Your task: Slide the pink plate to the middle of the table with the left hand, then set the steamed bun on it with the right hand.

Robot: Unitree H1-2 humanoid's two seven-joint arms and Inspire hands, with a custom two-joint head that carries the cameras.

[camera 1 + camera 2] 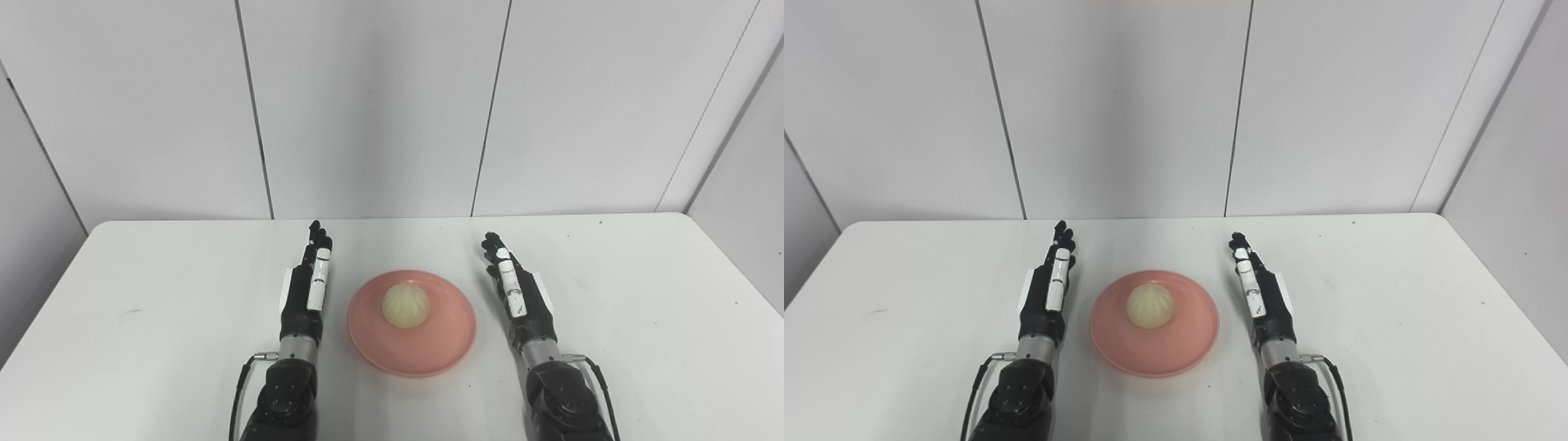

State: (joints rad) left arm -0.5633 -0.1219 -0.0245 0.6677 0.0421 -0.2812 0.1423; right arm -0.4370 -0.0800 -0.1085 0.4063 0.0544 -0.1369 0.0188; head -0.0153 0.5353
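Sitting on the pink plate (412, 343), mid worktop (153, 294): steamed bun (407, 305), pale yellowish, round w/ pleated top, a bit toward the plate's far side. Left hand (306, 291) & right hand (517, 294) flank the plate, fingers straight, released, holding nothing.

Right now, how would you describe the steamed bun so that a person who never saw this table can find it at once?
On the white table, look between the two black robot hands for the pink plate. The steamed bun sits on it, a little behind the plate's middle. It is the only pale, cream, round thing with pleats, and neither hand touches it.
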